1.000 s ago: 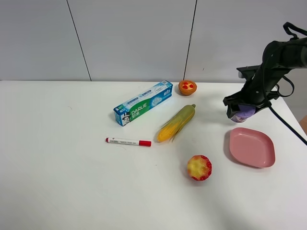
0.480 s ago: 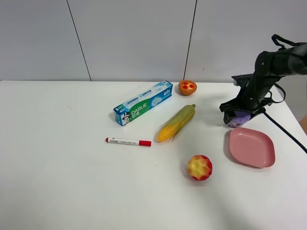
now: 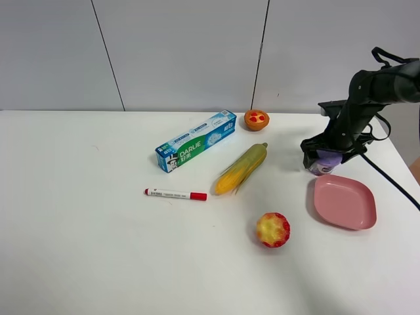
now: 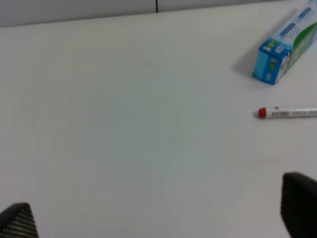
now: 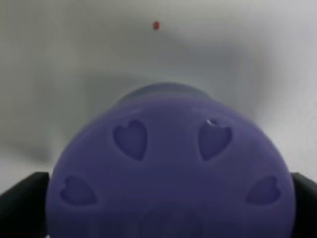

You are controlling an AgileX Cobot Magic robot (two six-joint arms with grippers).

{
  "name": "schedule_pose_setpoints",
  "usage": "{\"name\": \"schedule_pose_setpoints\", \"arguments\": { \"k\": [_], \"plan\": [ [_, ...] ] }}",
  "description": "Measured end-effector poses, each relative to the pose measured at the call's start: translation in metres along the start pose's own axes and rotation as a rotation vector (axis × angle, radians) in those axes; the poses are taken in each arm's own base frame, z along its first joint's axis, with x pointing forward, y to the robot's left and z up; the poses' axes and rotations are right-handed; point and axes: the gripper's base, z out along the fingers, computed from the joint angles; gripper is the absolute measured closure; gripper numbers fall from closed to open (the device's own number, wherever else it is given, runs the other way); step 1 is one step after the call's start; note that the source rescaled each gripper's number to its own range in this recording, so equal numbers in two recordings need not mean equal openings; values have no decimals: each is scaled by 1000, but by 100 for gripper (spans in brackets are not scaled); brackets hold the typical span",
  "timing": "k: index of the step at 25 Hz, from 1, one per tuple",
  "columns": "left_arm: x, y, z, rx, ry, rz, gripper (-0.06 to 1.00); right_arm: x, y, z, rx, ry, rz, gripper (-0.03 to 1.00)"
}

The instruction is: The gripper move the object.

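White table (image 3: 98, 249): right end effector (image 3: 326, 157) clamped around lilac container (image 3: 327, 159).

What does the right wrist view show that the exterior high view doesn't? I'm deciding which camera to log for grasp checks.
Only the right wrist view shows the heart-shaped holes in the lilac round container's lid and dark finger pads flanking it.

Only the exterior high view shows the surroundings: the pink plastic plate just beside the container, the yellow corn cob, the blue toothpaste box and the red-capped marker.

Both show the container between the right gripper's jaws, above the white table.
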Motion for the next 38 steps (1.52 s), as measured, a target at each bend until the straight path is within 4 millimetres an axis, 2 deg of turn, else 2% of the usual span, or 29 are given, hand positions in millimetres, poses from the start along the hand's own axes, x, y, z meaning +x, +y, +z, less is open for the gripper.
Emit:
{"name": "schedule_pose_setpoints", "arguments": {
  "k": [1, 3, 6, 7, 10, 12, 14, 15, 17, 18, 20, 22, 25, 29, 31, 32, 35, 38],
  "plan": [
    [0, 0, 0, 0, 0, 0, -6, -1, 0, 0, 1, -6, 18, 29],
    [0, 0, 0, 0, 0, 0, -6, -1, -1, -1, 7, -7, 35, 18],
    [0, 0, 0, 0, 0, 0, -6, -2, -1, -14, 17, -37, 40, 14],
    [0, 0, 0, 0, 0, 0, -6, -4, -2, -25, 21, -63, 40, 13],
    [0, 0, 0, 0, 0, 0, -6, -6, -2, -70, 35, -171, 43, 13],
    [0, 0, 0, 0, 0, 0, -6, -4, -1, -109, 39, -264, 53, 13],
    [0, 0, 0, 0, 0, 0, -6, 2, 1, -153, 49, -373, 58, 13],
    [0, 0, 0, 0, 0, 0, -6, 10, 2, -184, 57, -451, 63, 14],
    [0, 0, 0, 0, 0, 0, -6, 28, 5, -234, 71, -581, 72, 15],
    [0, 0, 0, 0, 0, 0, -6, 56, 8, -288, 94, -728, 81, 16],
    [0, 0, 0, 0, 0, 0, -6, 89, 9, -327, 121, -839, 96, 16],
    [0, 0, 0, 0, 0, 0, -6, 131, 13, -355, 163, -905, 106, 16],
    [0, 0, 0, 0, 0, 0, -6, 195, 20, -379, 232, -985, 135, 16],
    [0, 0, 0, 0, 0, 0, -6, 279, 38, -384, 253, -1063, 173, 16],
    [0, 0, 0, 0, 0, 0, -6, 317, 46, -372, 251, -1068, 188, 17],
    [0, 0, 0, 0, 0, 0, -6, 330, 49, -360, 245, -1048, 196, 17],
    [0, 0, 0, 0, 0, 0, -6, 357, 56, -326, 214, -1020, 225, 18],
    [0, 0, 0, 0, 0, 0, -6, 364, 59, -292, 180, -972, 242, 19]
  ]
}}
